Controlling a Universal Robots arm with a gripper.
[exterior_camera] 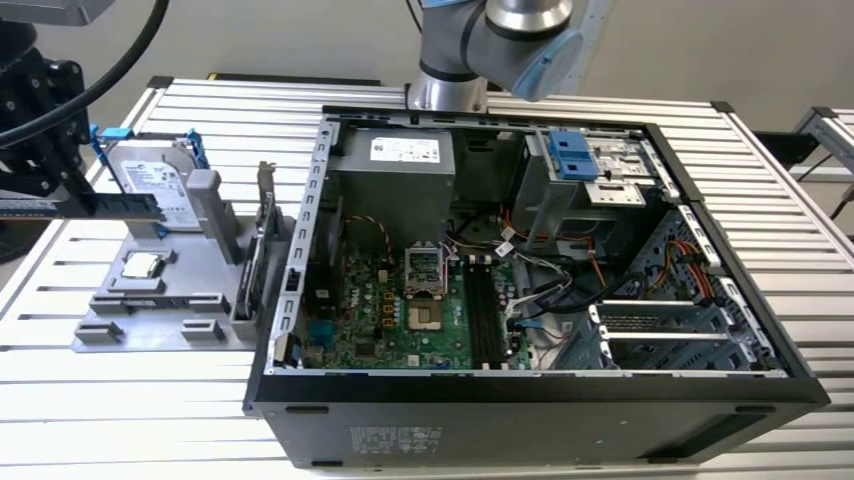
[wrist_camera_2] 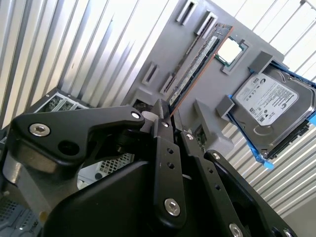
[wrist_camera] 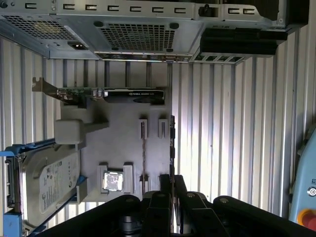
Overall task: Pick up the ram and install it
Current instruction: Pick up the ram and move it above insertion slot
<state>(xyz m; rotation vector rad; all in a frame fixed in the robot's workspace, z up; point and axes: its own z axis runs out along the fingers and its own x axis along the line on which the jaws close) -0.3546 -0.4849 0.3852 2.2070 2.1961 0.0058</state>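
The ram [wrist_camera_2: 197, 66] is pinched near its middle by the tool [wrist_camera_2: 169, 112]. It is held on edge at the grey fixture [wrist_camera: 123, 143] side opposite the hard drive [wrist_camera: 44, 182], presumably so its flat faces can be clamped. At the fixture are counted one ram, one hard drive, one processor [wrist_camera: 112, 180] and one card [wrist_camera: 128, 95].

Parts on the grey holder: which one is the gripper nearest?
The ram, the long thin stick on edge; it lies below the gripper. The hard drive, processor chip and bracketed card sit farther off.
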